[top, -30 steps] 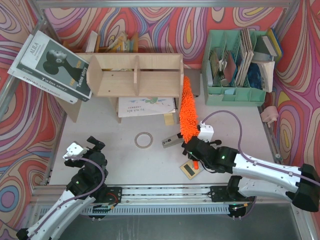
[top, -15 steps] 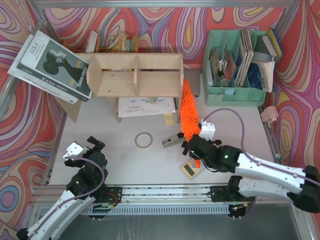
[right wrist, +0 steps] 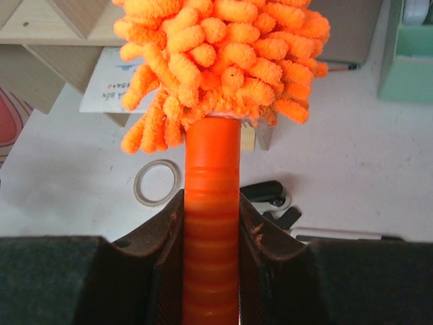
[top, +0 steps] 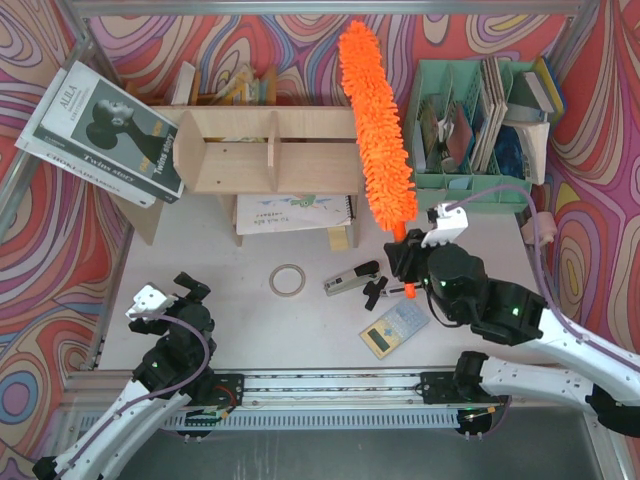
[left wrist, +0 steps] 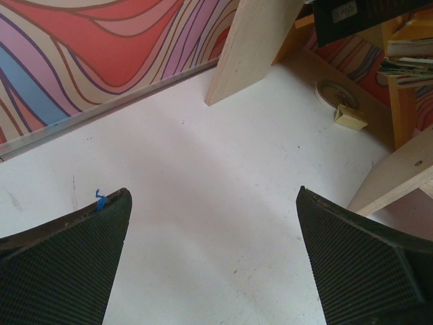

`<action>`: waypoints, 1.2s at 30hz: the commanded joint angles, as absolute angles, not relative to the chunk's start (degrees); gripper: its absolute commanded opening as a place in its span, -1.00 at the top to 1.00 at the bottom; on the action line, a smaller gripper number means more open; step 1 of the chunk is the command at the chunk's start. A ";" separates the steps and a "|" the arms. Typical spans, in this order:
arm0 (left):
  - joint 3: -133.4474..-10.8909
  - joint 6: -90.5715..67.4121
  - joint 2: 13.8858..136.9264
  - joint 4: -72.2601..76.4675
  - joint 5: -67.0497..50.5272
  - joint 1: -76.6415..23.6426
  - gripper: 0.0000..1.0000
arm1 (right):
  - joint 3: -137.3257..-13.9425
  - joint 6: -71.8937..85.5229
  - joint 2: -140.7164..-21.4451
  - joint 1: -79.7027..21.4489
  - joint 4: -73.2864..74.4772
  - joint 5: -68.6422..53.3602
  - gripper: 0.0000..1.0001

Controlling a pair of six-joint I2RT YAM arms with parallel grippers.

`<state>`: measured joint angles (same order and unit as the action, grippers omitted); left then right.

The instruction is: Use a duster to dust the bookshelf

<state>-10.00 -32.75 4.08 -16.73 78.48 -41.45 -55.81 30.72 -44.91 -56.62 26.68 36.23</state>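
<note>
Top external view. The right fingers point(top: 394, 260), at 3 o'clock above the worktop point(top: 280, 330), are clamped on the thin orange handle of the duster point(top: 376, 130). A short stub of handle shows past them toward 6 o'clock. From the grip the shaggy head runs toward 11 o'clock, crossing the 3 o'clock end of the bookshelf point(top: 268, 150). The mint-green file organizer point(top: 470, 185) stands on the head's 3 o'clock side. Whether the head touches the wood cannot be told. The left fingers point(top: 190, 288) sit at 8 o'clock, well apart from duster and bookshelf. A ring point(top: 288, 280), a grey-and-black tool point(top: 350, 278) and a small calculator point(top: 393, 328) lie on the worktop near the right fingers.

Right wrist view. The ribbed handle sits between the two fingers point(right wrist: 162, 250), both pressed against its sides. The head begins just beyond the fingertips, at 12 o'clock.

Left wrist view. The left fingers point(left wrist: 67, 264) stand wide apart over bare worktop with nothing between them. A side panel of the bookshelf point(left wrist: 254, 40) rises at 12 o'clock.
</note>
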 commanded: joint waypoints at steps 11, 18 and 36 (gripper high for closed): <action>-9.40 -32.43 3.49 -16.21 78.66 -41.13 -0.97 | -74.09 26.03 -64.34 -57.01 26.25 28.15 1.00; -9.23 -32.17 3.08 -16.04 78.62 -41.13 -0.97 | -76.46 24.01 -69.85 -59.89 24.17 22.41 1.00; -9.14 -31.99 2.99 -15.86 78.49 -41.13 -0.97 | -76.85 15.81 -66.13 -65.83 21.14 24.18 1.00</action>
